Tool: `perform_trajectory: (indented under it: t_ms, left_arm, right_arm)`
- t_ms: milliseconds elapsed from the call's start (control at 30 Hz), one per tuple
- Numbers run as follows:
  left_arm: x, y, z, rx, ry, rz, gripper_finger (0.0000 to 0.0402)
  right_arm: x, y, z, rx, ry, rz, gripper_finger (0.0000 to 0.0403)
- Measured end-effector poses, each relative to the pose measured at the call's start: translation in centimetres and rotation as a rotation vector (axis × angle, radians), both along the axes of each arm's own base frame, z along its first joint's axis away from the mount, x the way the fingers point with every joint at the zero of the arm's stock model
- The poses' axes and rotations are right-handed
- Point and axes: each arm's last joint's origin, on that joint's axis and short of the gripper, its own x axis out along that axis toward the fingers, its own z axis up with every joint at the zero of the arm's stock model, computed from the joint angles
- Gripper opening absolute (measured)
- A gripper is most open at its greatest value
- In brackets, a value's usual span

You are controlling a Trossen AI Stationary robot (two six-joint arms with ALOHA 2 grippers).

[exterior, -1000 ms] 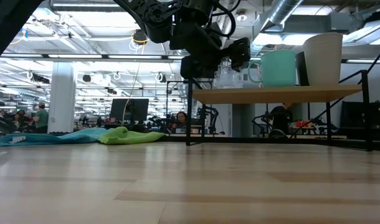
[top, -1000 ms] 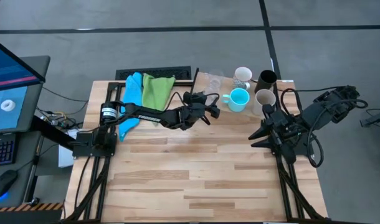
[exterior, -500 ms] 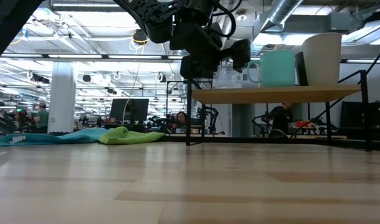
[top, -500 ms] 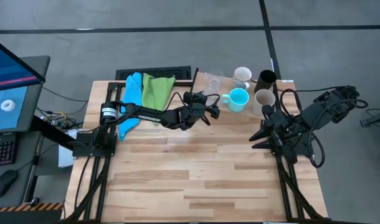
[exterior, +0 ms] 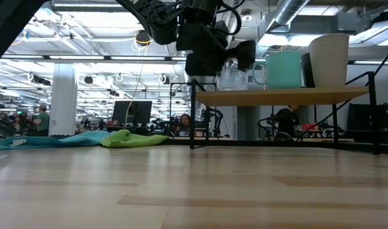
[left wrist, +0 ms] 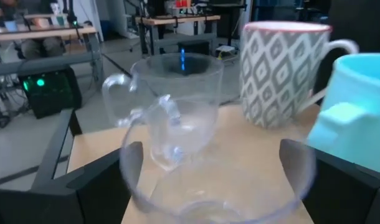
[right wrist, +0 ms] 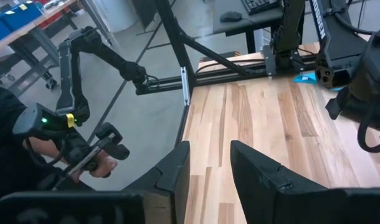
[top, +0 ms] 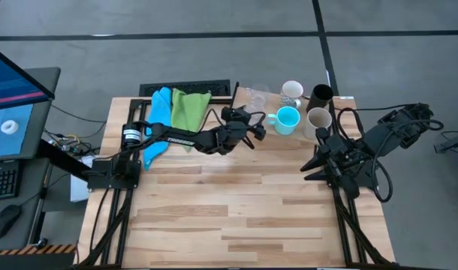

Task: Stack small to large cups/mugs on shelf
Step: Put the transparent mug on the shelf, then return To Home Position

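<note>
We have the left gripper [left wrist: 218, 171] at the shelf's [exterior: 283, 96] near-left edge, dark fingers [left wrist: 103, 180] spread wide on either side of a clear cup [left wrist: 209, 186]; glass rim sits between the pads, but we can't tell if they touch it. Just behind it stands a second clear cup [left wrist: 177, 102], thin-walled, with a small handle, upright on the light-wood board. Beyond that is the white mug [left wrist: 280, 74] with a grey diamond pattern and loop handle, and beside it the cyan mug [left wrist: 358, 112], matte, smooth, handle toward the camera. From above, the shelf row runs clear cups [top: 257, 97], cyan mug [top: 287, 119], white mug [top: 292, 91], beige tumbler [top: 319, 118], black cup [top: 321, 95], all at the table's [top: 236, 217] far edge, right of the middle. Low view shows the board on thin black legs, cyan mug [exterior: 283, 69] and tall beige tumbler [exterior: 329, 60] on top. The right gripper [right wrist: 209, 168] hangs over the table's right edge, well apart from the shelf, fingers slightly parted, holding nothing. Blue cloth [top: 160, 112] and green cloth [top: 190, 107] lie crumpled at the far left.
</note>
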Motion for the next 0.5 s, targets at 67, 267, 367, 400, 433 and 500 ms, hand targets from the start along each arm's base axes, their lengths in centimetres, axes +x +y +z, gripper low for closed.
perform_trajectory:
  t_ms: [67, 267, 367, 400, 433, 500]
  left_arm:
    - [0.2, 0.0, 0.5, 0.017, 0.010, -0.003, 0.0378]
    - [0.7, 0.1, 2.1, 0.047, 0.065, -0.001, 0.0378]
    - [0.9, 0.1, 2.5, 0.044, 0.078, -0.001, 0.0378]
    - [0.9, 0.1, 2.6, 0.045, 0.083, -0.001, 0.0378]
    - [0.9, 0.1, 2.7, 0.051, 0.088, -0.002, 0.0378]
    - [1.0, 0.1, 3.2, 0.066, 0.092, 0.001, 0.0378]
  right_arm:
    - [0.0, 0.0, 0.0, 0.000, 0.000, 0.000, 0.0136]
    - [-0.3, -0.2, 0.1, 0.006, -0.007, 0.002, 0.0136]
    - [-0.4, -0.3, 0.2, 0.008, -0.010, 0.002, 0.0136]
    - [-0.4, -0.3, 0.2, 0.008, -0.011, 0.002, 0.0136]
    - [-0.4, -0.3, 0.2, 0.008, -0.011, 0.002, 0.0136]
    - [-0.4, -0.3, 0.2, 0.005, -0.012, 0.004, 0.0136]
